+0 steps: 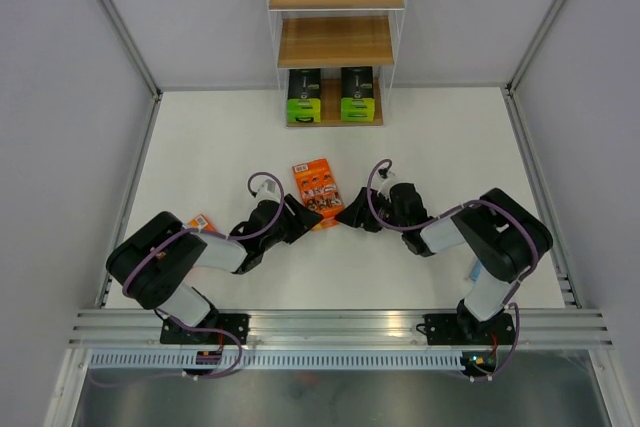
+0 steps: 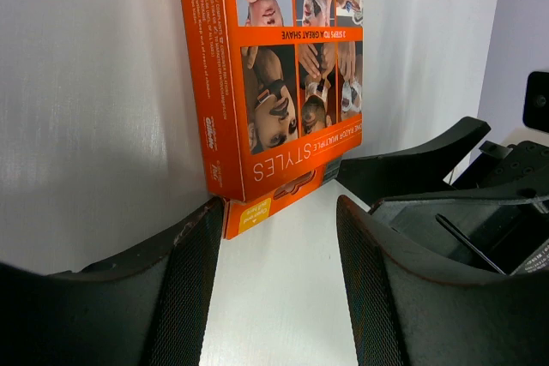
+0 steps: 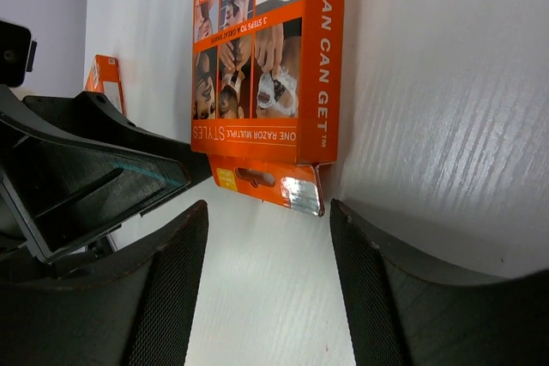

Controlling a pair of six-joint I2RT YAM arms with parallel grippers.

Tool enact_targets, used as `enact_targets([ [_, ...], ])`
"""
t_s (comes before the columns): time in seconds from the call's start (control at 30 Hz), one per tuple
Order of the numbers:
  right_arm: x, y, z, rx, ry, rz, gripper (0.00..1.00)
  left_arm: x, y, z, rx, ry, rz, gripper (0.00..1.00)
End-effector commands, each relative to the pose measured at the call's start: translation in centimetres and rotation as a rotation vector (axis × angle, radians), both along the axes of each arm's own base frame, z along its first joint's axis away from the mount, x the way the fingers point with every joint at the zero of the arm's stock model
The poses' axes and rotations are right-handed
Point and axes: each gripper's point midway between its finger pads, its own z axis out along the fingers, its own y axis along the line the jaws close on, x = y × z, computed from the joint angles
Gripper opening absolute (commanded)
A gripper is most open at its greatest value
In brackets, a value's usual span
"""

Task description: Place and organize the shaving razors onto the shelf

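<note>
An orange razor pack (image 1: 317, 190) lies flat on the white table (image 1: 220, 147), approx. mid-table and well short of the shelf (image 1: 335, 42). Both arms reach in toward its near end from opposite sides.

Left gripper (image 1: 303, 219): jaws apart and nothing clamped. In its wrist view the pack's near end sits just ahead of the fingertips, and one finger (image 2: 184, 289) is right at the pack's corner. Can't tell if it touches.

Right gripper (image 1: 346, 215): jaws also apart, holding nothing. The pack's tab end sits just beyond the gap between the fingertips in the right wrist view.

A second orange pack (image 1: 203, 223) lies on the table by the left arm, partly hidden under it and well apart from the first.

Two green-and-black packs (image 1: 304, 97) stand side by side on the shelf's bottom board – one left, one right. The middle and top boards show only bare wood from above.
</note>
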Motion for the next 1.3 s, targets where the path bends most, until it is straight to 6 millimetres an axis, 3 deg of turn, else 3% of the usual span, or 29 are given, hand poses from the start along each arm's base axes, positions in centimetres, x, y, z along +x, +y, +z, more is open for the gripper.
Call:
enact_targets([
  [0.0,-0.1,-0.1,-2.0,-0.037,0.029,0.003,0.65,0.5,-0.6,0.9,0.013,-0.047,-0.023,0.61],
  [0.33,-0.1,0.0,-2.9,-0.038,0.031,0.012,0.54,0.8,-0.6,1.2,0.034,-0.057,-0.025,0.61],
  [0.53,0.0,0.6,-2.2,0.001,0.026,0.025,0.33,1.0,-0.7,1.2,0.04,-0.059,-0.03,0.61],
  [0.63,0.2,0.8,-1.9,0.013,0.02,0.022,0.17,1.1,-0.8,1.3,0.042,-0.062,-0.032,0.61],
  [0.67,0.3,0.9,-1.7,0.016,0.021,0.018,0.04,1.1,-0.8,1.3,0.044,-0.062,-0.033,0.61],
  [0.7,0.5,0.8,-1.5,0.019,0.016,0.013,0.0,1.1,-0.8,1.4,0.046,-0.065,-0.034,0.61],
  [0.9,1.7,0.5,0.1,-0.022,-0.047,-0.014,0.0,1.0,-0.2,2.0,0.104,-0.053,-0.04,0.61],
  [0.93,1.4,0.0,-0.7,-0.072,-0.011,-0.016,0.0,1.0,0.3,1.9,0.133,-0.041,-0.028,0.61],
  [1.0,3.5,-0.5,0.9,-0.152,-0.059,-0.053,0.0,0.5,1.4,2.4,0.214,-0.007,-0.024,0.62],
  [1.03,3.0,-1.5,0.1,-0.253,-0.051,-0.031,0.0,0.8,2.3,2.6,0.255,-0.007,0.003,0.63],
  [1.07,4.4,-1.6,2.6,-0.272,-0.124,-0.048,0.0,1.1,2.6,4.2,0.266,-0.038,0.012,0.64],
  [1.1,4.8,-2.2,3.4,-0.31,-0.152,-0.059,0.01,0.5,3.7,3.7,0.316,-0.006,0.019,0.65],
  [1.13,5.1,-4.0,3.1,-0.426,-0.168,-0.078,0.0,0.9,4.7,4.0,0.34,-0.01,0.05,0.66],
  [1.17,6.2,-4.1,5.9,-0.438,-0.23,-0.101,0.0,0.9,5.3,4.4,0.362,-0.01,0.057,0.67],
  [1.23,6.4,-5.9,6.8,-0.546,-0.245,-0.12,0.0,1.0,7.0,4.9,0.387,0.007,0.085,0.68],
  [1.27,7.3,-5.9,9.2,-0.554,-0.318,-0.121,0.01,1.3,7.4,5.3,0.393,0.001,0.091,0.68],
])
